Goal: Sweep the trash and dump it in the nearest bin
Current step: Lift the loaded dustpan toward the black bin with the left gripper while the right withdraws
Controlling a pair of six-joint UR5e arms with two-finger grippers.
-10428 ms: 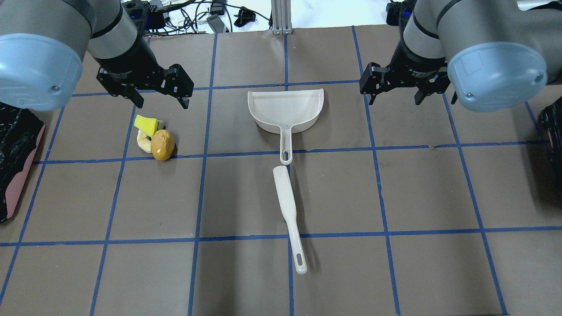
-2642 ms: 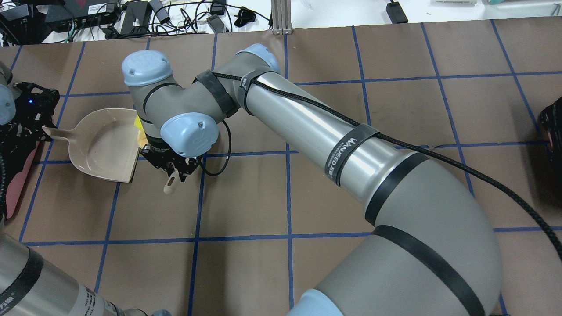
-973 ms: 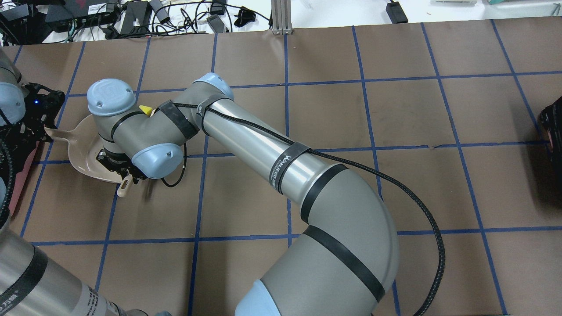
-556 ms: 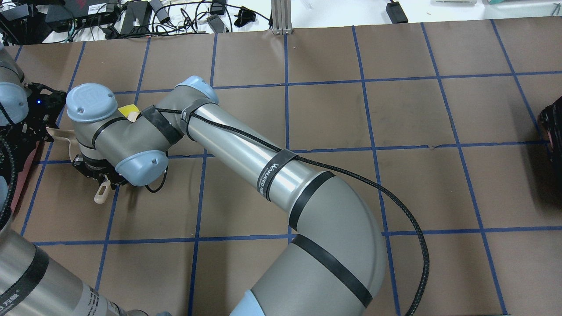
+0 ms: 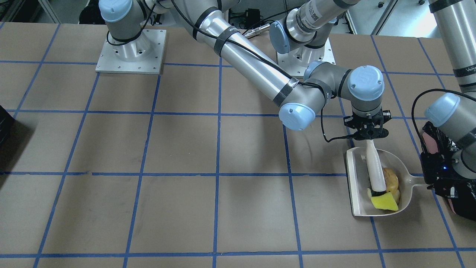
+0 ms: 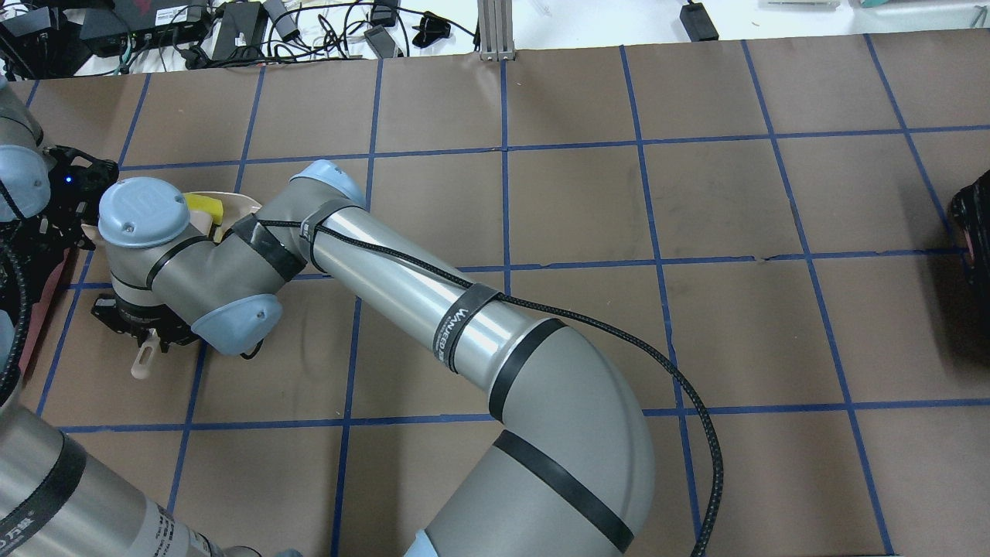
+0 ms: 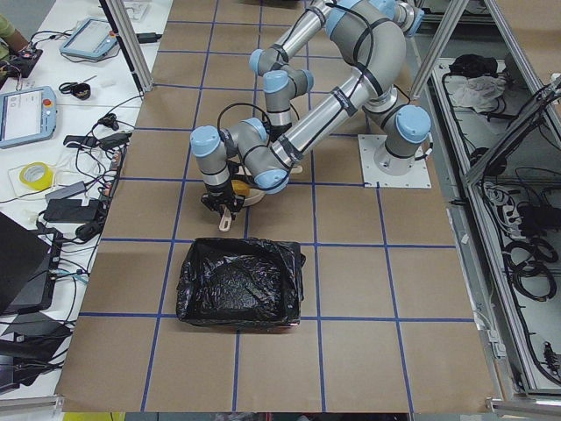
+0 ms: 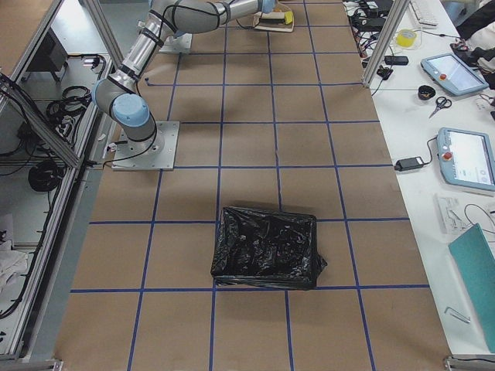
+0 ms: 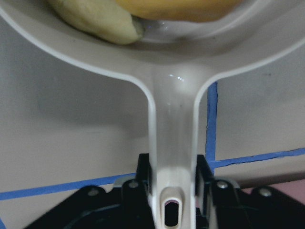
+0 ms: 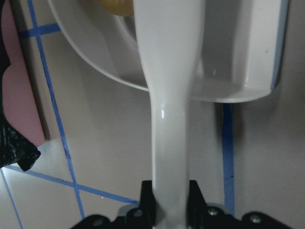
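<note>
The trash lies inside the white dustpan: an orange-brown lump, a yellow sponge wedge and a pale cream piece. My right gripper is shut on the white brush, whose tip rests against the trash in the pan. My left gripper is shut on the dustpan handle. The bin, pinkish-sided with a black bag, stands just beyond the left gripper. In the overhead view only the sponge and a bit of the pan's rim show past the right arm.
My right arm reaches diagonally across the table into its left half. A second black-lined bin stands at the table's right end. Cables and electronics lie beyond the far edge. Blue tape lines grid the brown table.
My right gripper has moved the brush further left, and the trash has gone with it from the table into the pan. The dustpan has moved left with the left gripper.
</note>
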